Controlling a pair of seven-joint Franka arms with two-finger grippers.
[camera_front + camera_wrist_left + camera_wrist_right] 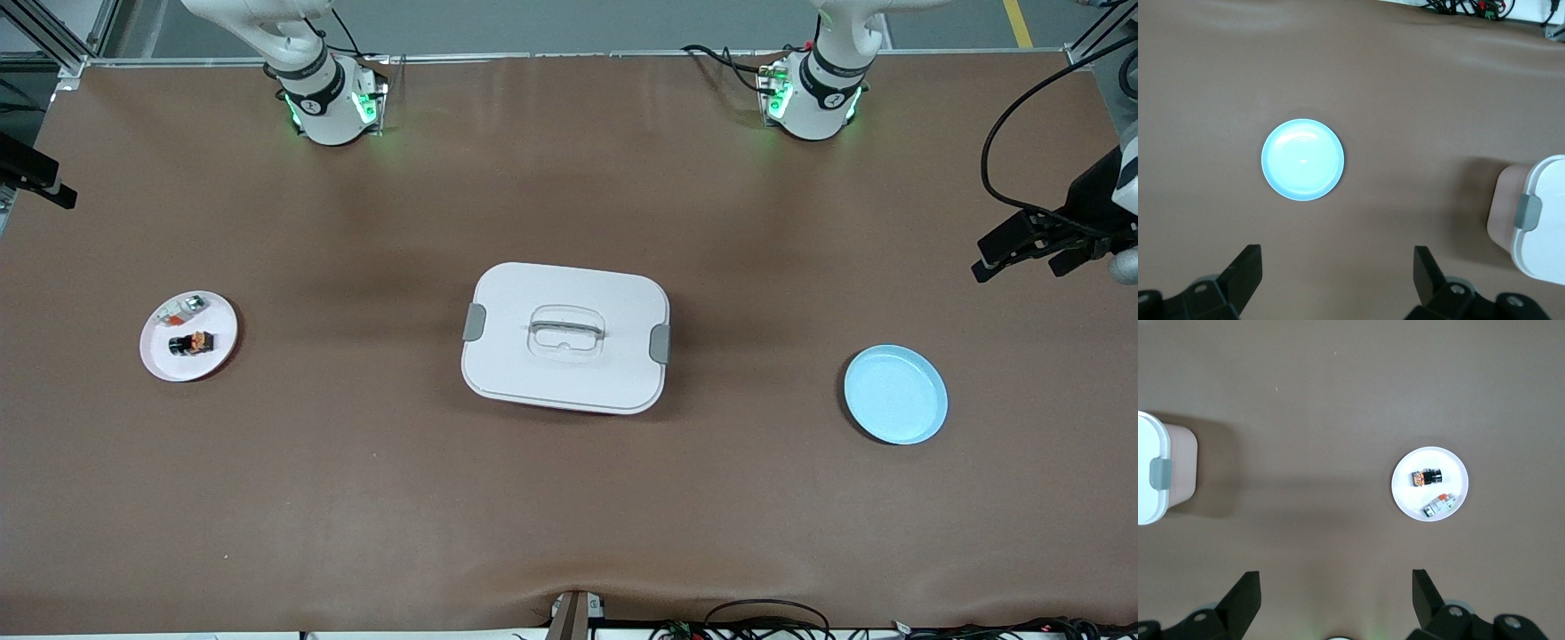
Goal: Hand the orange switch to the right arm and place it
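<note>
The orange switch (191, 342), a tiny black part with an orange middle, lies on a small white plate (160, 364) toward the right arm's end of the table. It also shows in the right wrist view (1426, 478) on that plate (1405, 500). My right gripper (1337, 580) is open and empty, high over bare table beside the plate; in the front view it shows at the edge (36, 173). My left gripper (1337, 257) is open and empty, high over the left arm's end of the table (1022, 253), near a blue plate (1303, 159).
A whitish-clear part with a red-orange bit (182, 308) shares the white plate (1438, 505). A white lidded box with a handle (564, 338) stands mid-table. The empty blue plate (895, 394) lies toward the left arm's end. Cables run along the table's near edge.
</note>
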